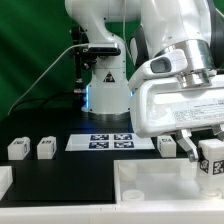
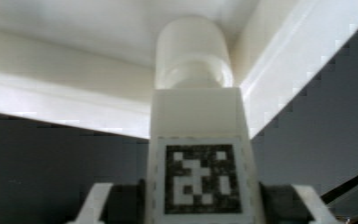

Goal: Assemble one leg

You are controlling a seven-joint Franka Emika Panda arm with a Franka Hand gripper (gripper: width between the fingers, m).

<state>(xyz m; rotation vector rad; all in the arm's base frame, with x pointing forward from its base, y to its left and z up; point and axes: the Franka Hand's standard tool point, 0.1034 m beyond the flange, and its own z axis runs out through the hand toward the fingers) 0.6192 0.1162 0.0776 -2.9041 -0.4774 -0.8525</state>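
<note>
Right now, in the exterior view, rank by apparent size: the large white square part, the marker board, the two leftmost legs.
1. Large white square part, also nearest the camera.
2. Marker board.
3. Leftmost leg and the leg beside it look alike, so unranked.

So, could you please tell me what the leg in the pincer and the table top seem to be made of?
The leg: probably white plastic, smooth with a soft sheen; its rounded end looks moulded. Its tag looks like printed paper or film, though that is blurred. The table: black and matte, with only a faint blue reflection near the robot's base; cloth or coated board, I cannot tell which.
</note>
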